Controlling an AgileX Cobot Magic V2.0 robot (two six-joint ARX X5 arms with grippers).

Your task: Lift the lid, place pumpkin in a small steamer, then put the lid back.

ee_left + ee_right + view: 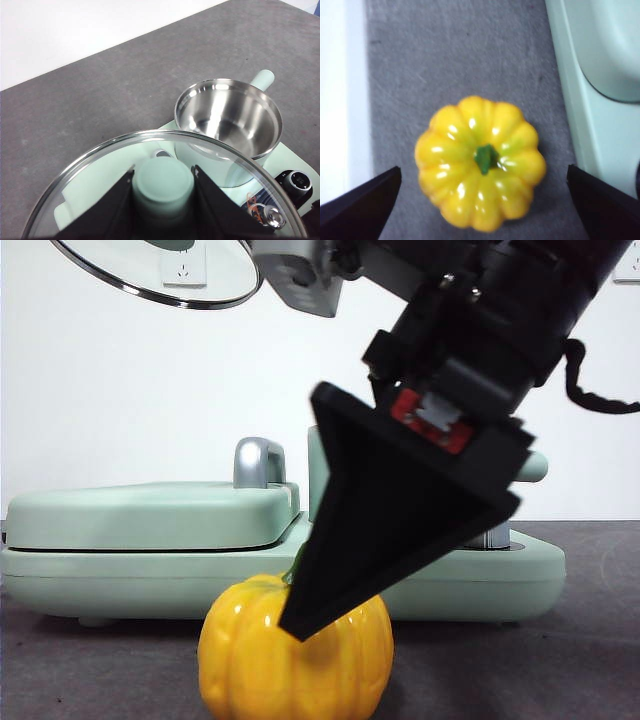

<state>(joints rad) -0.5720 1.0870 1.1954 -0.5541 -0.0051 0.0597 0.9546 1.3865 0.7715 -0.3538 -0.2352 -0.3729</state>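
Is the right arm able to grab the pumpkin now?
Probably yes: the right gripper hangs open right above the pumpkin, jaws wide on both sides, nothing between them.

Lab bench: grey table (100, 100), bare white wall (100, 390), toy cookware.

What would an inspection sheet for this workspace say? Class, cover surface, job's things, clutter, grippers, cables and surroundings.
Surface: grey table, matte.
Job's things: lid lifted, held by its knob; steamer open, nothing inside; pumpkin upright on the table, stem up.
Clutter: griddle behind the pumpkin, cover down.
Grippers: left gripper shut on the lid's knob; right gripper open, above the pumpkin, one jaw each side, apart from it.
Cables: black cord on the arm over the pumpkin.
Surroundings: white wall, wall socket showing through the lid.
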